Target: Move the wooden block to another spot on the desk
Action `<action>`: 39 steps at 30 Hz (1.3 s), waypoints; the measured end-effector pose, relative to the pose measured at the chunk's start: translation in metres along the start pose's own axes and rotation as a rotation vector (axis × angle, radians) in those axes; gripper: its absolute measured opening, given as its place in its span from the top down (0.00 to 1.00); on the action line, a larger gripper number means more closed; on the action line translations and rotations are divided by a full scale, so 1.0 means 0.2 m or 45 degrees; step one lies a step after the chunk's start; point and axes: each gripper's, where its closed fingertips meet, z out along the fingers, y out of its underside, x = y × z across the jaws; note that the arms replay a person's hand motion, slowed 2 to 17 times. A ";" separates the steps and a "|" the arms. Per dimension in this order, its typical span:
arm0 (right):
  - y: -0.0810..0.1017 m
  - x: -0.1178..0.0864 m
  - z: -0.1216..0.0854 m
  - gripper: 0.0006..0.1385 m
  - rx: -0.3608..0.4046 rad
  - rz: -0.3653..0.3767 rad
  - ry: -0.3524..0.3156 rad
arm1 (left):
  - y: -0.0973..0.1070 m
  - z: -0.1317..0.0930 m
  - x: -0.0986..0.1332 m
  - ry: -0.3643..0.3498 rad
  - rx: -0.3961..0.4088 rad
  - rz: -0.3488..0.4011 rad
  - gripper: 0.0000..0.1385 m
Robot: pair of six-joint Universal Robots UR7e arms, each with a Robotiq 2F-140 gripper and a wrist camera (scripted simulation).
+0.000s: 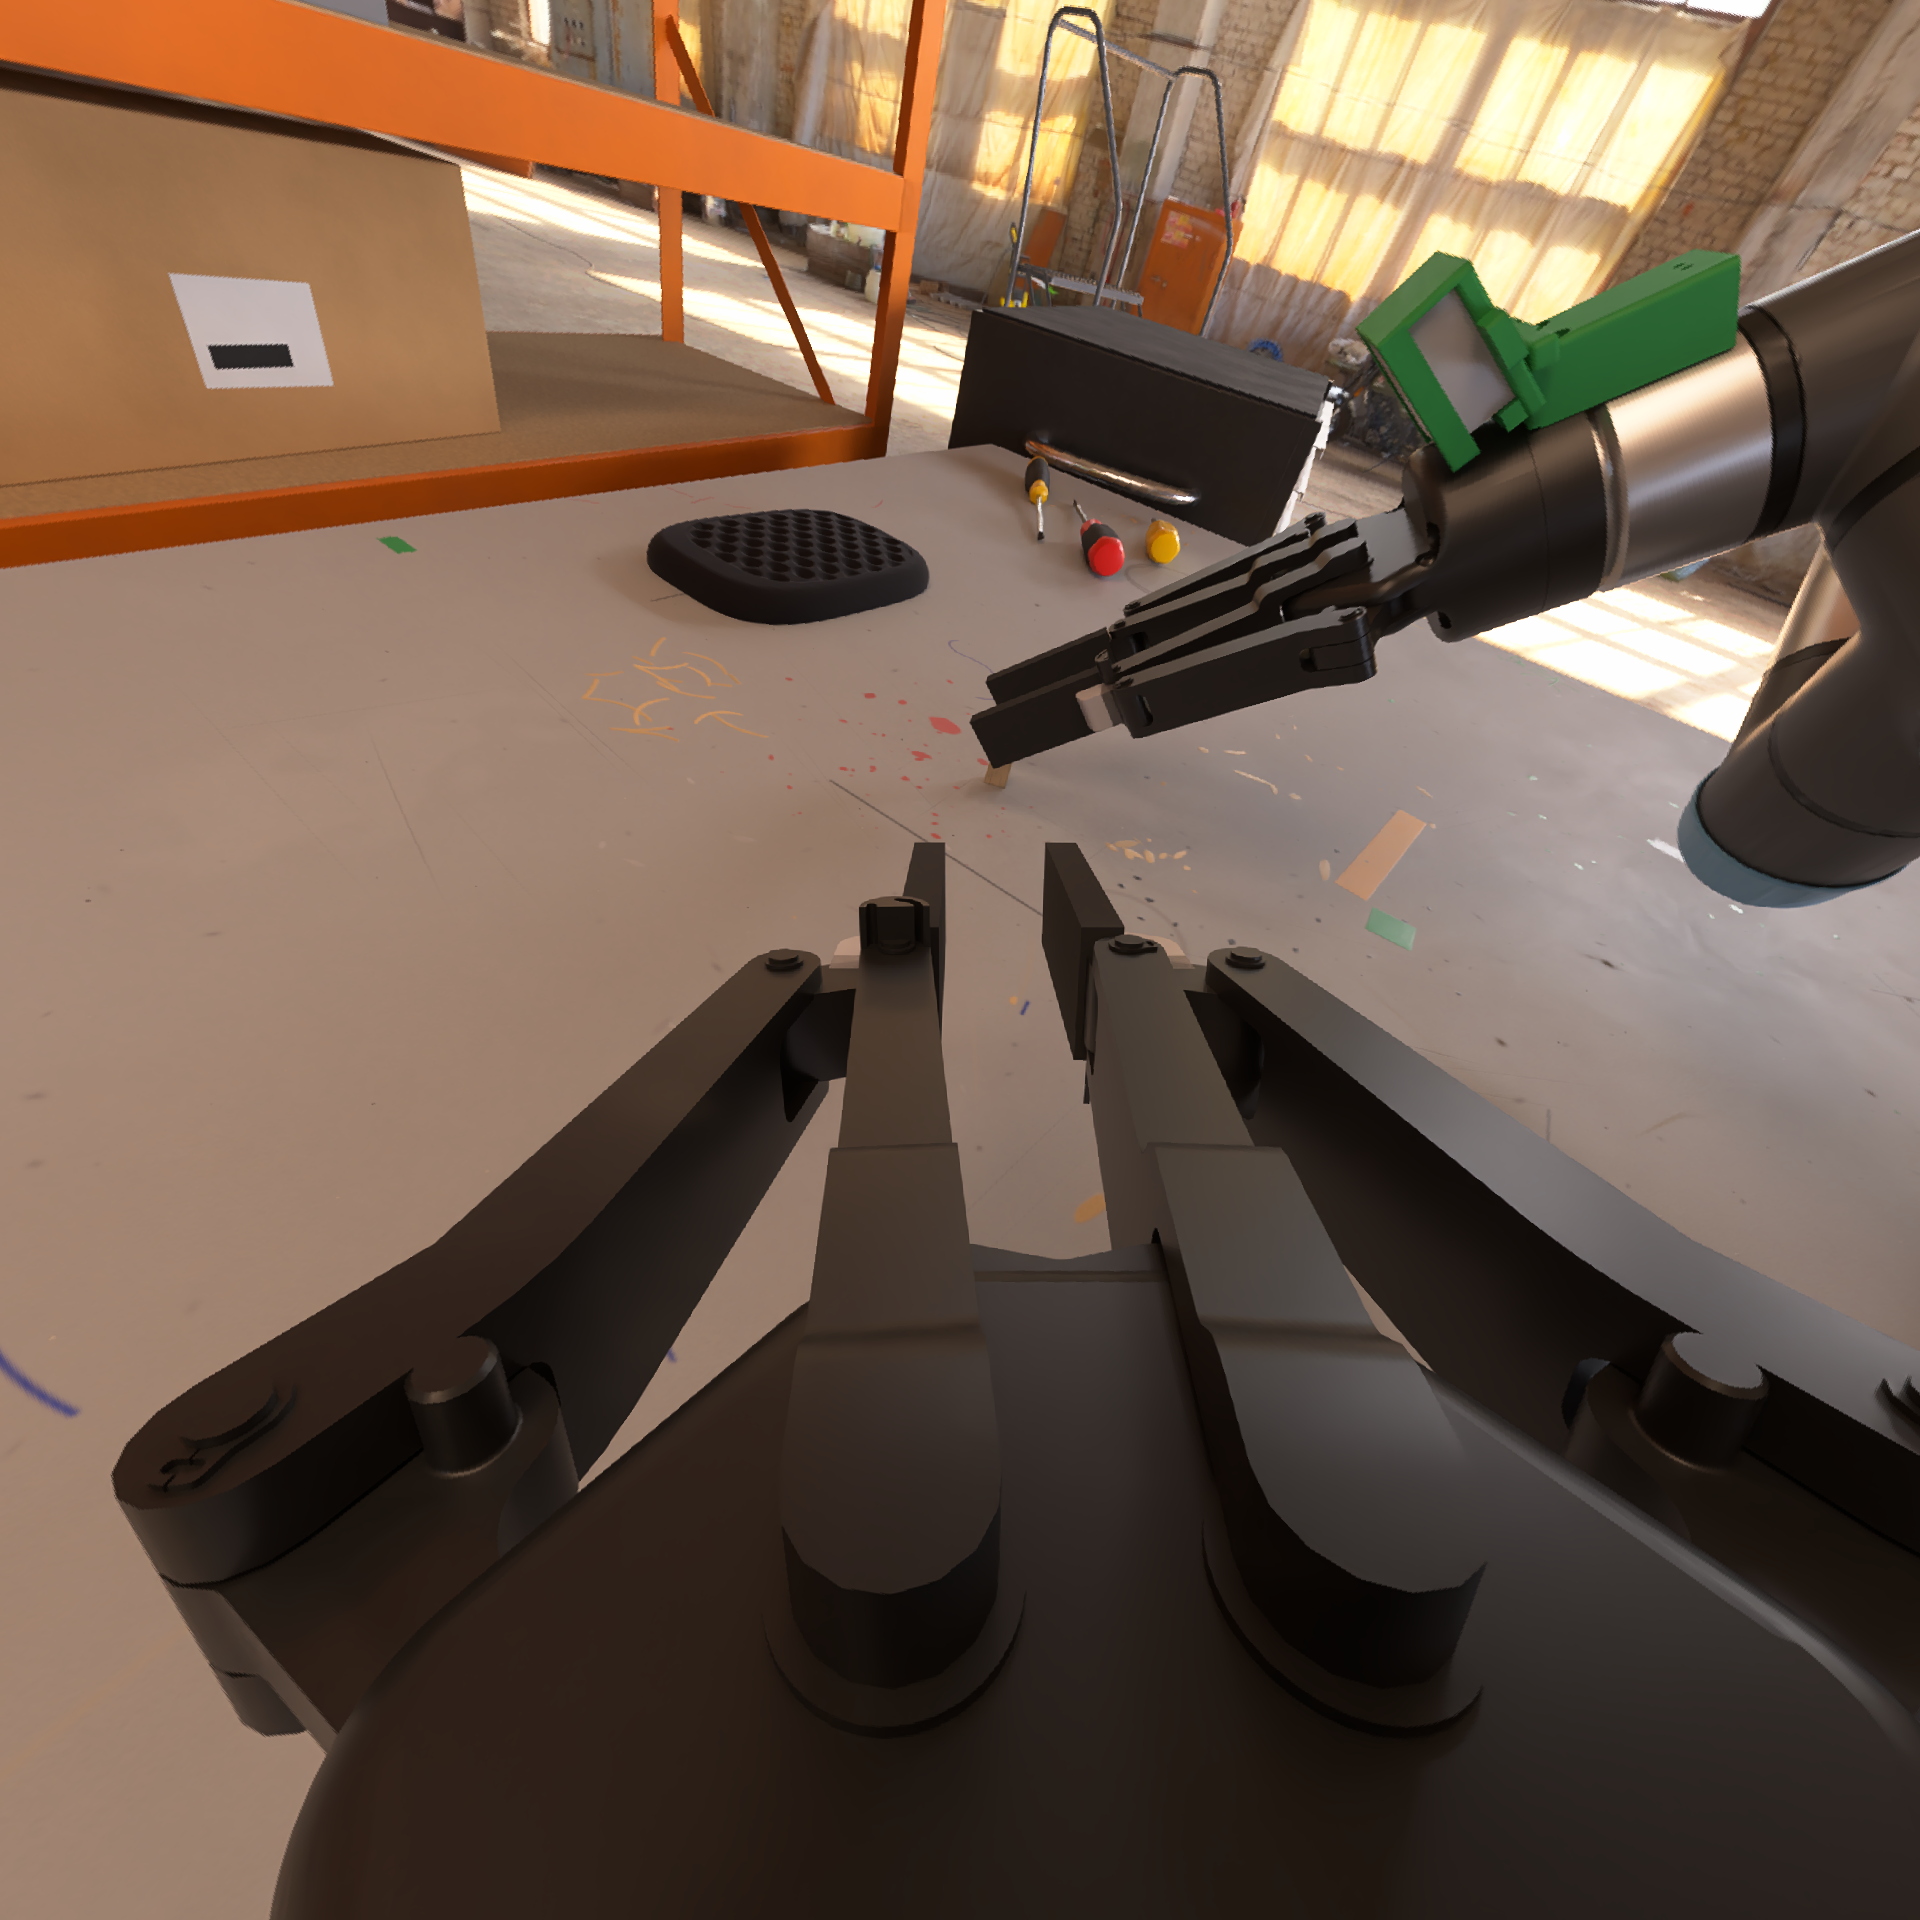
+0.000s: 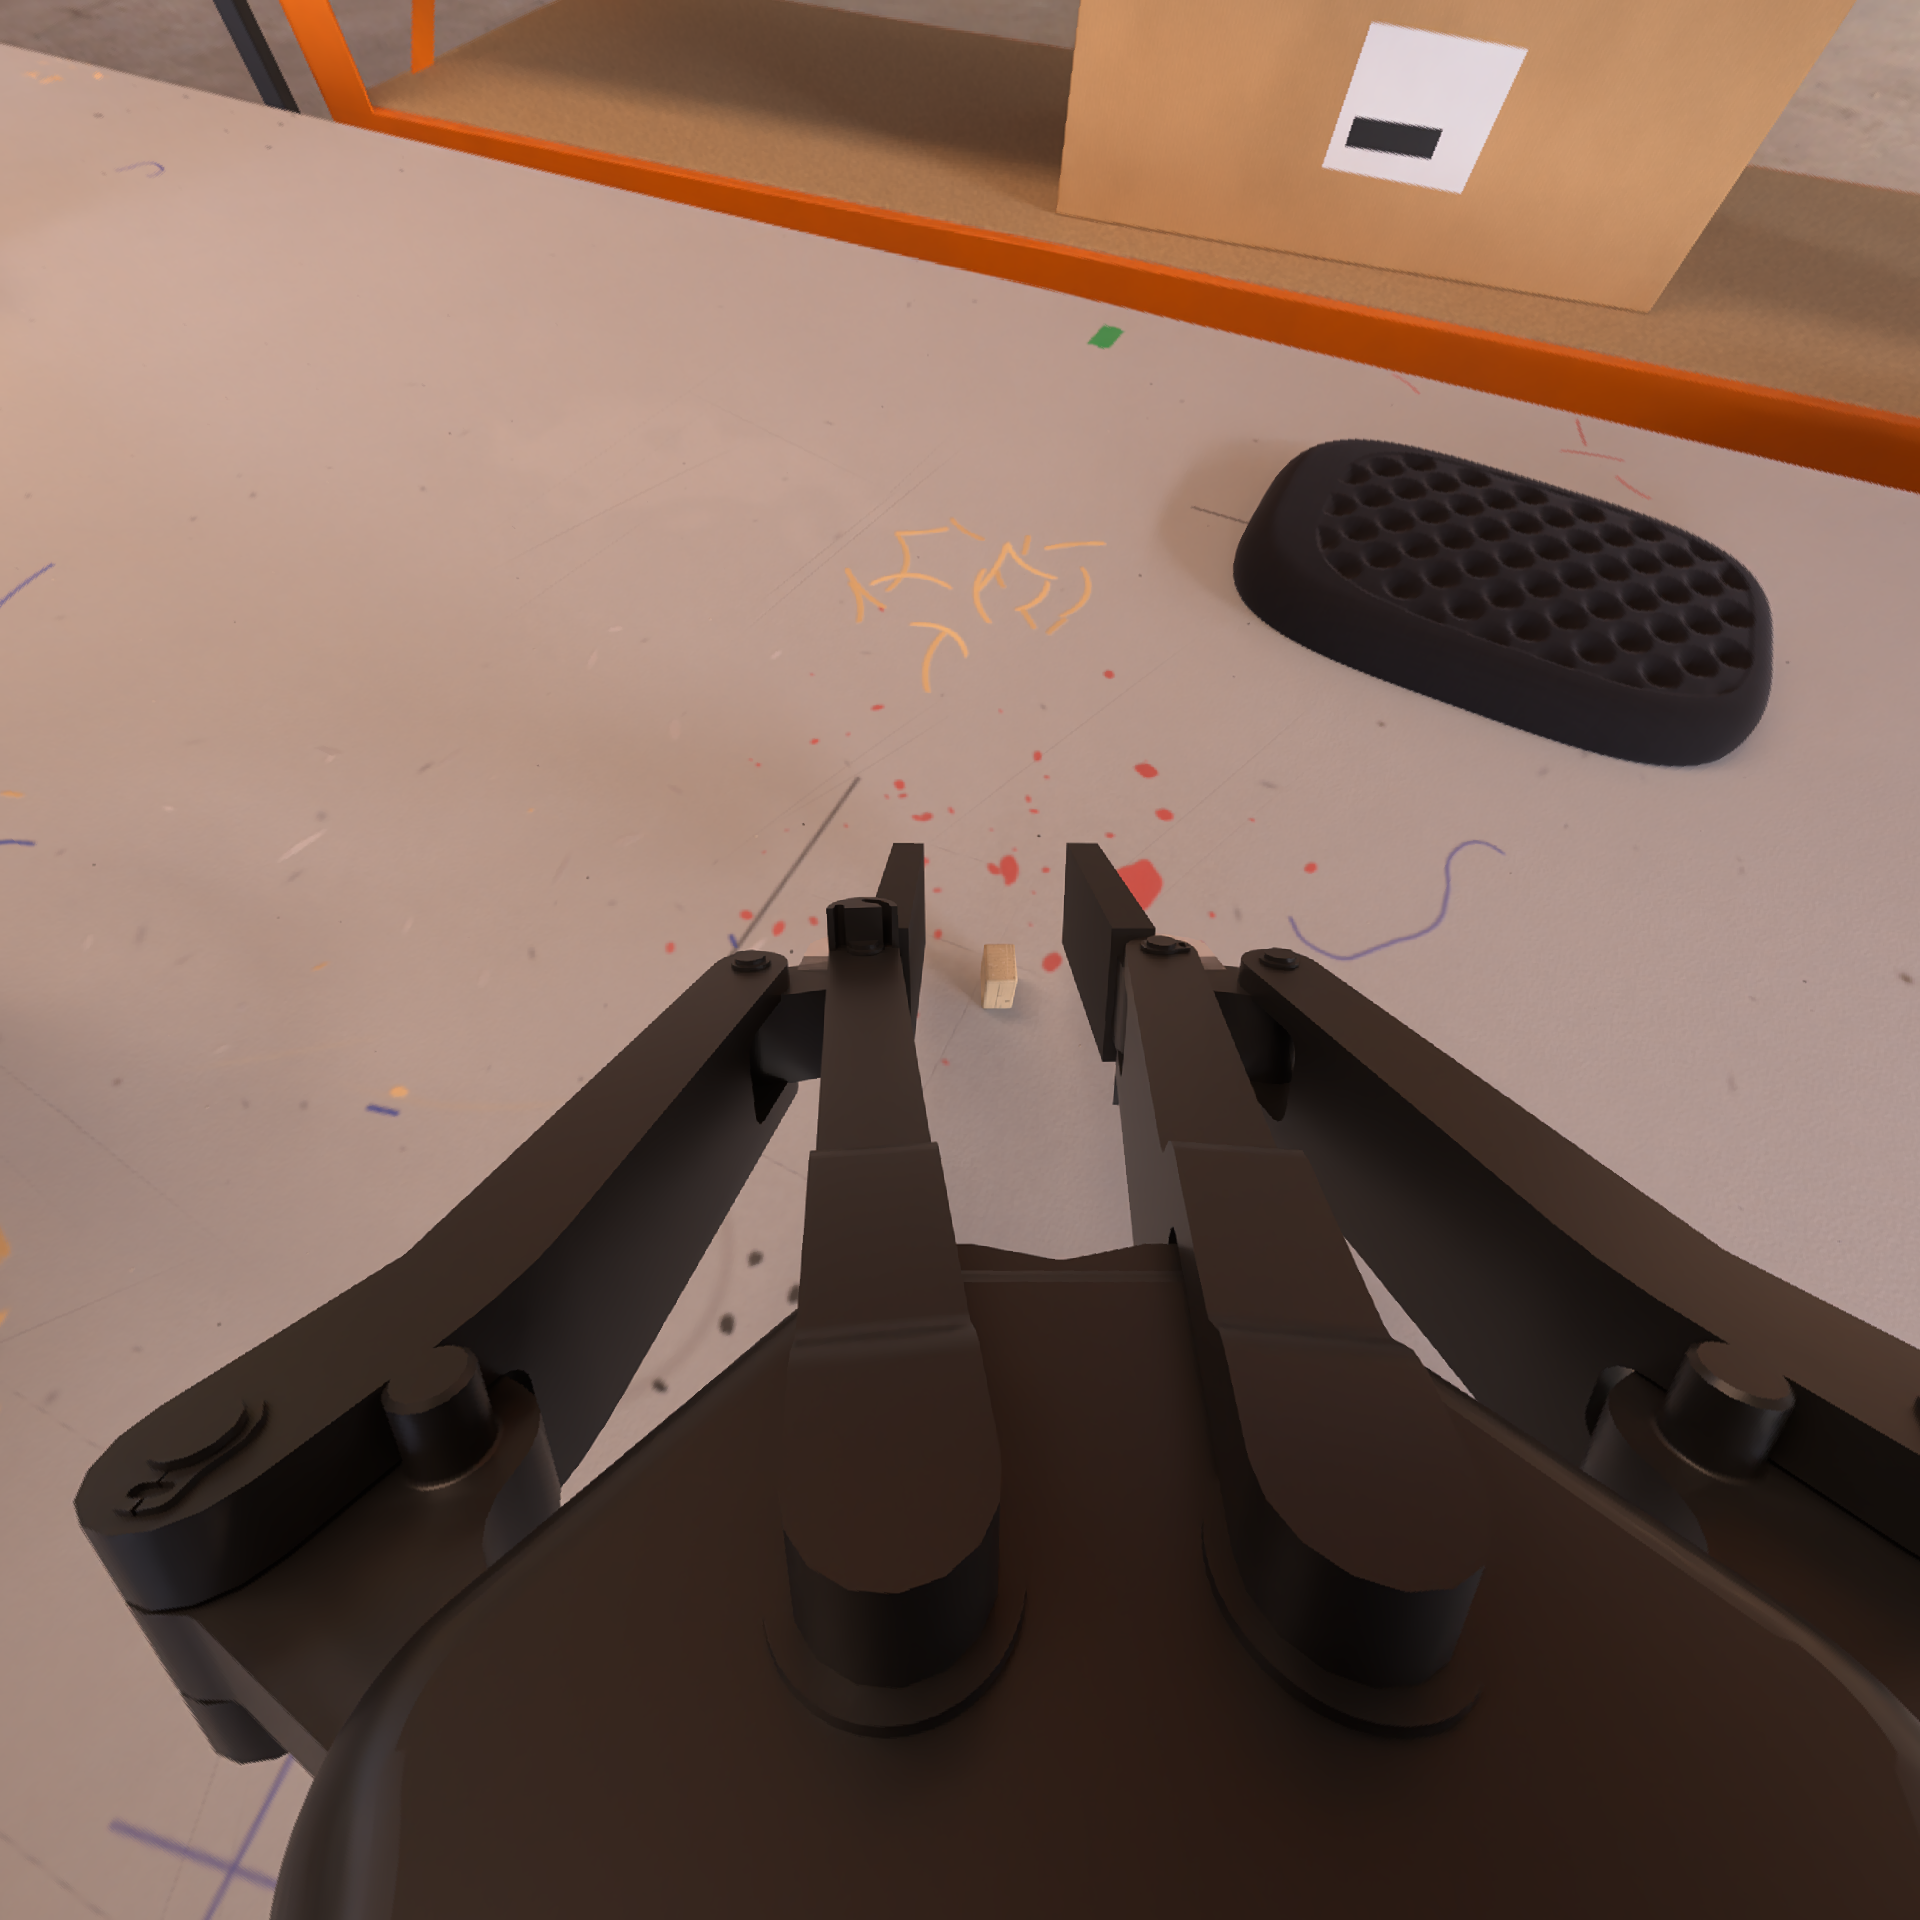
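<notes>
A small pale wooden block (image 2: 998, 976) lies on the grey desk (image 2: 416, 623). In the right wrist view it sits between my right gripper's (image 2: 994, 862) open fingers, touching neither; the gripper hovers just above it. In the left wrist view the right gripper (image 1: 1003, 717) angles down from the right, and only a corner of the block (image 1: 997, 774) shows under its tips. My left gripper (image 1: 994, 862) is open and empty, above the desk, a short way in front of the block.
A black perforated pad (image 1: 788, 564) (image 2: 1507, 597) lies beyond the block. Screwdrivers (image 1: 1099, 542) and a black box with a handle (image 1: 1132, 410) sit at the far edge. An orange shelf frame (image 2: 1143, 275) with a cardboard box (image 2: 1434, 135) borders the desk.
</notes>
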 end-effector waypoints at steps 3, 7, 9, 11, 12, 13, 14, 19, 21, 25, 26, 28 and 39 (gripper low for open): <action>0.01 0.00 0.01 0.74 -0.017 0.001 0.000 | 0.00 0.00 0.01 0.015 0.000 -0.009 0.82; 0.02 0.00 0.01 0.75 -0.033 0.001 -0.007 | 0.00 0.00 0.01 0.024 0.005 -0.003 0.82; 0.03 0.00 0.02 0.75 -0.040 0.002 -0.013 | 0.00 -0.01 0.01 0.022 0.012 0.006 0.82; 0.03 0.00 0.02 0.75 -0.050 0.002 -0.018 | 0.00 -0.01 0.01 0.016 0.018 0.015 0.82; 0.03 0.00 0.02 0.75 -0.055 0.002 -0.021 | -0.01 -0.01 0.01 0.013 0.021 0.019 0.82; 0.04 -0.01 0.03 0.75 -0.061 0.002 -0.024 | -0.01 -0.01 0.00 0.009 0.023 0.023 0.82; 0.04 -0.01 0.03 0.75 -0.068 0.001 -0.029 | -0.01 -0.01 0.00 0.005 0.025 0.026 0.82; 0.06 -0.01 0.04 0.75 -0.099 -0.006 -0.039 | 0.00 -0.02 0.00 -0.002 0.026 0.038 0.82; 0.06 -0.01 0.04 0.75 -0.107 -0.009 -0.035 | 0.00 -0.02 0.00 0.000 0.025 0.041 0.82; 0.07 0.00 0.04 0.75 -0.122 -0.018 -0.018 | 0.00 -0.02 -0.01 0.003 0.024 0.040 0.82; 0.07 0.01 0.04 0.75 -0.126 -0.021 -0.013 | 0.00 -0.02 -0.01 0.003 0.024 0.039 0.82; 0.08 0.01 0.04 0.76 -0.134 -0.028 -0.006 | 0.01 -0.02 -0.01 0.003 0.024 0.034 0.82; 0.10 0.02 0.05 0.83 -0.151 -0.041 0.004 | 0.01 -0.01 -0.01 0.025 0.031 -0.006 0.82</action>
